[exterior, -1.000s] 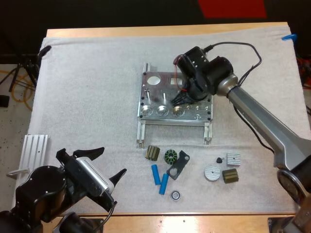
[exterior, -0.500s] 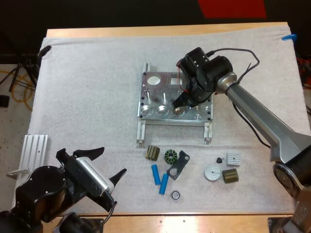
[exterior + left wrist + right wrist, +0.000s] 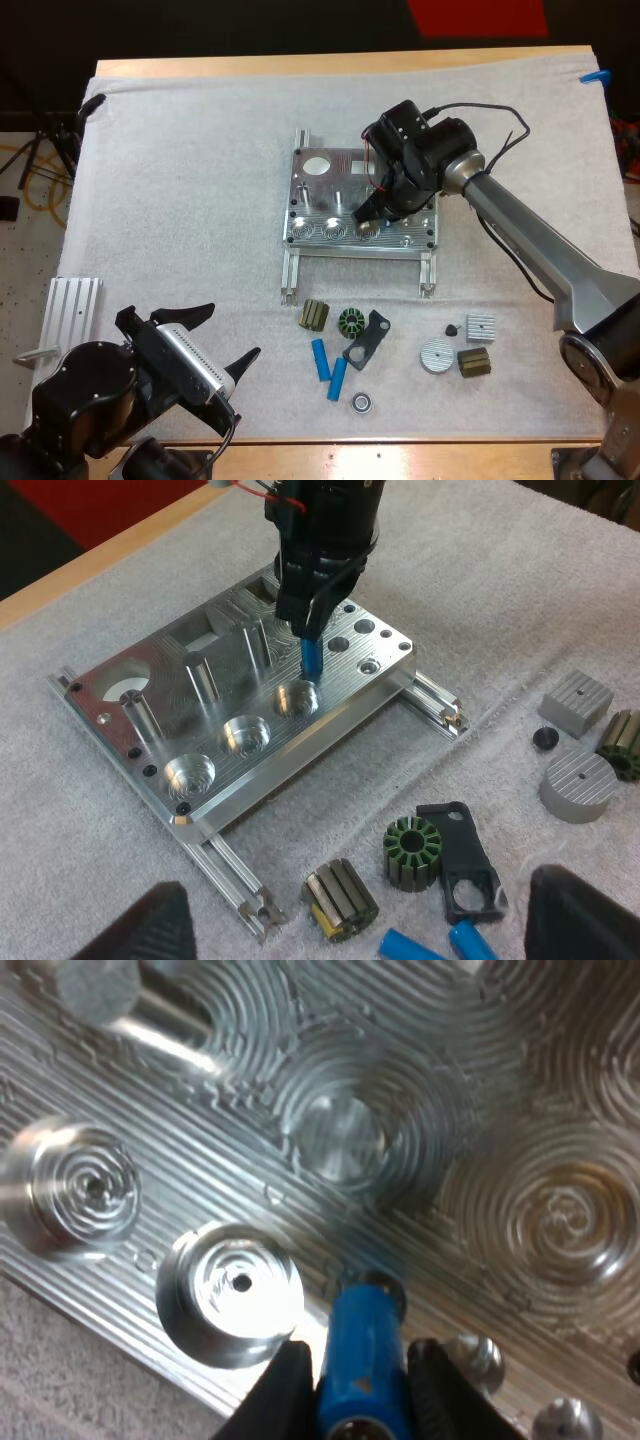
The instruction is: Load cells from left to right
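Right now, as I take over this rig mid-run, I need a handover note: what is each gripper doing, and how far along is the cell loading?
Left gripper: open, holding nothing, at the table's near left corner.
Right gripper: shut on a blue cell, whose tip is at the leftmost of the three small holes right of the big pockets of the metal fixture.
Done: no cell is seated; the left pocket and middle pocket are empty.
Left: seat this cell, then load the two spare blue cells lying on the mat.
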Available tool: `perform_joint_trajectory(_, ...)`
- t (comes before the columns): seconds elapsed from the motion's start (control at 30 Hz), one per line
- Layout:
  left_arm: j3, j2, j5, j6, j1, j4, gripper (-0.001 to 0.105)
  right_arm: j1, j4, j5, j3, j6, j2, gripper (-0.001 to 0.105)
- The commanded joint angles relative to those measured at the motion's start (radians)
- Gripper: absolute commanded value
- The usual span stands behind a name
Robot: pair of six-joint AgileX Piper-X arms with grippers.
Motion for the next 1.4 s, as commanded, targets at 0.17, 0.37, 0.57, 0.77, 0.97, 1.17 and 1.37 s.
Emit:
perform_joint_trajectory(0.17,-0.006,-0.004,-0.01,-0.014,-0.001,-0.003,0.067,-0.001,-0.027,-0.007,-0.001,0.0,-0.001,0.0)
perform_joint_trajectory(0.37,-0.006,-0.004,-0.01,-0.014,-0.001,-0.003,0.067,-0.001,-0.023,0.026,-0.001,0.0,-0.001,0.0)
perform_joint_trajectory(0.57,-0.006,-0.004,-0.01,-0.014,-0.001,-0.003,0.067,-0.001,-0.02,0.024,-0.001,0.0,-0.001,0.0)
perform_joint_trajectory(0.77,-0.006,-0.004,-0.01,-0.014,-0.001,-0.003,0.067,-0.001,-0.02,0.002,-0.001,0.0,-0.001,0.0)
perform_joint_trajectory(0.97,-0.006,-0.004,-0.01,-0.014,-0.001,-0.003,0.067,-0.001,-0.02,0.003,-0.001,0.0,-0.001,0.0)
perform_joint_trajectory(1.17,-0.006,-0.004,-0.01,-0.014,-0.001,-0.003,0.067,-0.001,-0.02,0.003,-0.001,0.0,-0.001,0.0)
perform_joint_trajectory(1.37,-0.006,-0.004,-0.01,-0.014,-0.001,-0.003,0.067,-0.001,-0.02,0.003,-0.001,0.0,-0.001,0.0)
